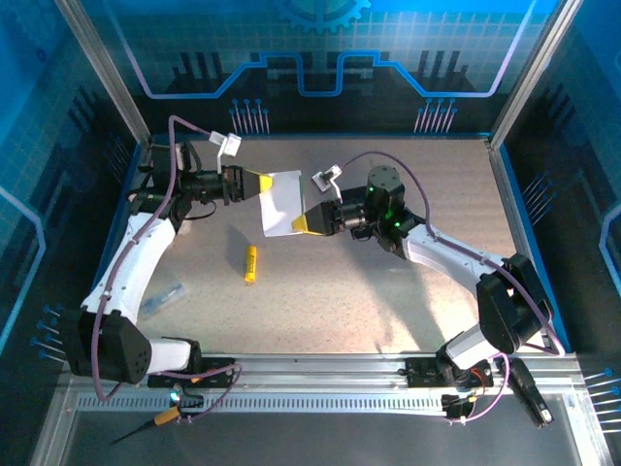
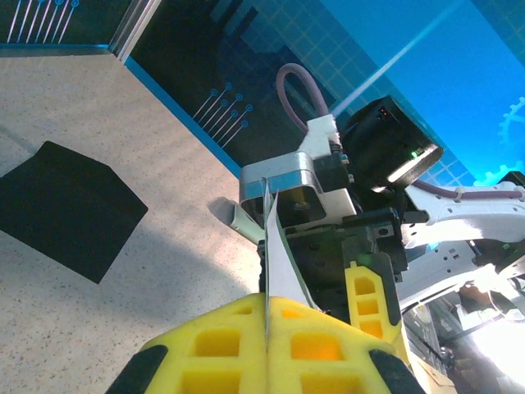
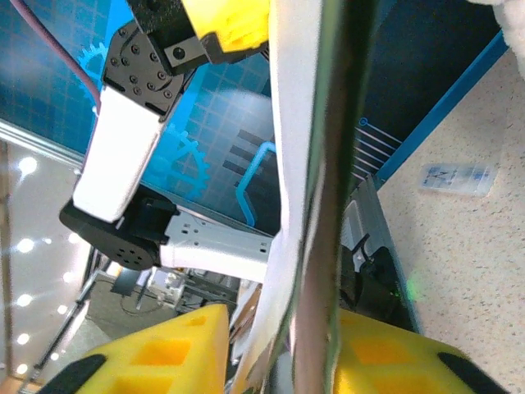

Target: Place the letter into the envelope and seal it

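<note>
We're holding letter (image 1: 281, 199) aloft between both arms, insertion not yet begun. Left claw (image 2: 267, 308) pinching shut on its edge. Right claw (image 1: 309, 221) at opposite corner, jaws slightly apart, grip unclear. Envelope (image 2: 66, 209) lying flat on worktop (image 1: 388, 291) nearby. Next: aligning letter's edge with envelope mouth.

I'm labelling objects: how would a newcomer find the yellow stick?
Start at the speckled table, just right of the left arm. Nearer than the white letter lies the stick: small, yellow, flat on the surface, touching nothing.
</note>
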Robot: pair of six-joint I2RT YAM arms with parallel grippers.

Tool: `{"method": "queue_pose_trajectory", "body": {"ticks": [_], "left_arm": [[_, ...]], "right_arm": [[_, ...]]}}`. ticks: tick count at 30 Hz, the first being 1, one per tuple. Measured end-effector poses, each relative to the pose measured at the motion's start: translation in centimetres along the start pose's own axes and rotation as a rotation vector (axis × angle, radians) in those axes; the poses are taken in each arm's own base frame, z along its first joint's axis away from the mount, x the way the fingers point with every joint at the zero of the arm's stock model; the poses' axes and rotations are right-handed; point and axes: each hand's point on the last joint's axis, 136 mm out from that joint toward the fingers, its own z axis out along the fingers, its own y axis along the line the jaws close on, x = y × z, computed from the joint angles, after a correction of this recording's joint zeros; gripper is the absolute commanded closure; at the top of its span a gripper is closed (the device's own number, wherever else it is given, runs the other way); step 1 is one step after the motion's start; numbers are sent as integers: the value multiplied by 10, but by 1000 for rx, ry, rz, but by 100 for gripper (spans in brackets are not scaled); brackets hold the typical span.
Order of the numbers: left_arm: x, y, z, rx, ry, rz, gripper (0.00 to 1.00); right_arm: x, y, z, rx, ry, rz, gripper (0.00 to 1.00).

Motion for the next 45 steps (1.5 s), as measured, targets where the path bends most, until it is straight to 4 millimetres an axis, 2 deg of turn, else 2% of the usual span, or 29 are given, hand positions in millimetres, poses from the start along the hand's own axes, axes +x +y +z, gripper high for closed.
{"method": "queue_pose_trajectory", "body": {"ticks": [4, 6, 8, 10, 15, 18, 22, 26, 33, 37, 39, 43, 45], "left_arm": [[0, 1, 0, -1, 0, -2, 100], [0, 1, 0, -1, 1, -4, 97], [0, 1, 0, -1, 1, -5, 75], [0, 2, 0, -6, 0, -11, 58], [2, 4, 0, -10, 3, -17, 23], [10, 6, 0, -15, 12, -26, 14], [32, 5, -4, -16, 29, -67, 14], [48, -3, -8, -1, 40, -82, 21], [60, -12, -10, 45, 57, -106, 48], [62, -14, -10, 60, 61, -110, 59], [61, -15, -10, 64, 61, -108, 69], [60, -17, -10, 75, 61, -98, 100], [59, -17, -10, 76, 59, -87, 100]], "right_arm": [[2, -2, 0, 5, 3, 6, 100], [2, -3, 0, 7, 2, 5, 100], [1, -3, 0, 8, 1, 6, 100], [1, -3, 0, 7, 1, 6, 100], [0, 0, 0, 1, -4, 11, 100], [-2, 2, 0, -6, -10, 14, 100], [-5, 6, 0, -17, -19, 14, 100], [-10, 5, 1, -25, -30, 21, 100], [-20, 9, 2, -30, -56, 17, 100], [-23, 10, 3, -32, -62, 12, 100], [-23, 9, 3, -30, -62, 15, 100], [-25, 8, 3, -27, -66, 16, 100], [-26, 7, 3, -25, -71, 17, 100]]}}
